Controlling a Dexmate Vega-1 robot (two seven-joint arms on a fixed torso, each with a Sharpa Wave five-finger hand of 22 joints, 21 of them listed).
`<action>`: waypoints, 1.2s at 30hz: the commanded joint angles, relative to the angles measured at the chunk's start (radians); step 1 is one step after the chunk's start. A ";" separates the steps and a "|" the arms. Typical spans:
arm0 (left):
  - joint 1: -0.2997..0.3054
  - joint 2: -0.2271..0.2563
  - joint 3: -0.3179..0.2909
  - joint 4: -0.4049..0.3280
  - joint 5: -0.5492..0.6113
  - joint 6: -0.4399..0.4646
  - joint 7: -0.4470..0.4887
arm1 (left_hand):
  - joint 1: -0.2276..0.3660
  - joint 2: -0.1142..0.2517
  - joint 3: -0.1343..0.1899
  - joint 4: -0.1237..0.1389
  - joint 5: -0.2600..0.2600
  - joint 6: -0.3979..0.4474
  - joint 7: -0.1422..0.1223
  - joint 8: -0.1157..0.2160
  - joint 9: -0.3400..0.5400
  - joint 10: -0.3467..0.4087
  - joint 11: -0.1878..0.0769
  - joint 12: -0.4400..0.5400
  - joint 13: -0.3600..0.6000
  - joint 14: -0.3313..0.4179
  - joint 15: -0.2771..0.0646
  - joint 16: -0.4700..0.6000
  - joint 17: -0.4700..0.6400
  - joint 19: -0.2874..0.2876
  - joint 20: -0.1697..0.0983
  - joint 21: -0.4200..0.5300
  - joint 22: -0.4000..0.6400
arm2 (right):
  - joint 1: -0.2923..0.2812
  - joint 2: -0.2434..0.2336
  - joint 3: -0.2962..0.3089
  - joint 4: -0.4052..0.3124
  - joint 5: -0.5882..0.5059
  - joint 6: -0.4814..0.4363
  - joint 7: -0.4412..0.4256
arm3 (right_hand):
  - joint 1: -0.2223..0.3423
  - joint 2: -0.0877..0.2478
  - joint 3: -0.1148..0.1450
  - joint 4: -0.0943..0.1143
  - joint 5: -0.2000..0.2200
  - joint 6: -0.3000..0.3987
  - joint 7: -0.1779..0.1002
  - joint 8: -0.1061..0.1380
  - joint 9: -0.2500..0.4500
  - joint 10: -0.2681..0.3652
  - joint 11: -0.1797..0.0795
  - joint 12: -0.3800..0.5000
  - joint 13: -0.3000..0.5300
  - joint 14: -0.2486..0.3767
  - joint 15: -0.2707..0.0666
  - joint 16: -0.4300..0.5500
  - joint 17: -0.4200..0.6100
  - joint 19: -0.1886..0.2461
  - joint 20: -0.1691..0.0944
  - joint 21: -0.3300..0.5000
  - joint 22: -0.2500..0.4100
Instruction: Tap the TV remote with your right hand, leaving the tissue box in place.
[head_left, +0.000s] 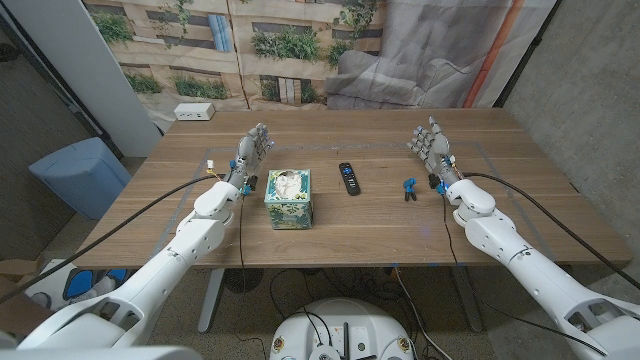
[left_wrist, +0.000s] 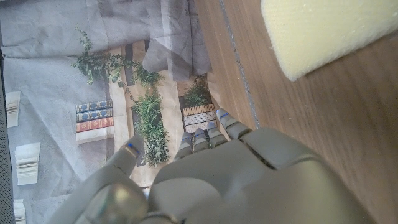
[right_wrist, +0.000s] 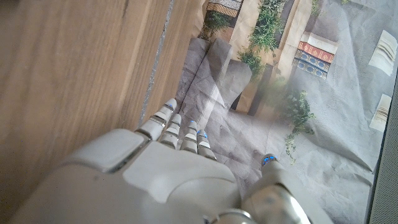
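A black TV remote (head_left: 348, 178) lies on the wooden table (head_left: 380, 225) near its middle, pointing away from me. To its left stands a green patterned tissue box (head_left: 288, 197) with a white tissue poking out of the top. My right hand (head_left: 432, 146) stands at the right, well apart from the remote, fingers apart and reaching away from me, holding nothing. My left hand (head_left: 253, 153) stands just left of the tissue box, also with fingers apart and nothing in it. The wrist views show the palm sides of the left hand (left_wrist: 224, 180) and right hand (right_wrist: 168, 180).
A small blue clip (head_left: 409, 188) lies between the remote and my right wrist. A white box (head_left: 194, 112) sits at the table's far left corner. A pale yellow sponge-like block (left_wrist: 323, 28) shows in the left wrist view. A blue bin (head_left: 80, 175) stands beside the table.
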 joint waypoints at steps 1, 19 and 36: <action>-0.005 -0.001 0.002 0.017 -0.015 -0.005 -0.033 | 0.004 0.062 0.008 -0.001 0.004 -0.004 0.002 0.006 0.005 -0.003 0.000 0.007 0.002 -0.005 0.000 0.006 0.002 0.012 -0.034 0.004 0.005 | -0.044 -0.016 -0.003 -0.075 -0.017 -0.021 -0.049 | -0.001 0.009 0.006 0.001 0.004 0.006 -0.003 0.007 0.002 0.010 -0.002 0.006 0.001 0.000 0.009 0.005 0.004 0.007 0.000 0.007 0.002; 0.073 0.082 -0.022 -0.139 0.017 0.061 0.065 | 0.006 0.062 0.008 -0.008 0.004 -0.002 0.003 0.005 0.005 -0.001 0.001 0.006 0.001 -0.003 0.000 0.005 0.002 0.013 -0.031 -0.001 0.005 | 0.031 -0.055 -0.067 -0.057 -0.154 0.018 0.011 | 0.004 0.011 0.007 0.002 0.006 0.016 -0.014 0.012 0.001 0.018 -0.007 0.011 -0.005 0.002 0.000 0.008 -0.007 0.007 -0.001 0.009 0.001; 0.137 0.124 -0.045 -0.269 0.020 0.124 0.144 | 0.006 0.063 0.008 -0.013 0.003 0.000 0.000 0.004 0.005 0.003 -0.001 0.006 0.001 -0.003 0.000 0.004 0.003 0.013 -0.030 -0.005 0.005 | 0.111 -0.139 -0.151 -0.087 -0.383 -0.041 0.017 | 0.009 0.013 0.009 0.000 0.008 0.027 -0.022 0.015 0.001 0.017 -0.013 0.010 -0.010 -0.006 -0.009 0.006 -0.019 -0.019 -0.011 0.002 0.001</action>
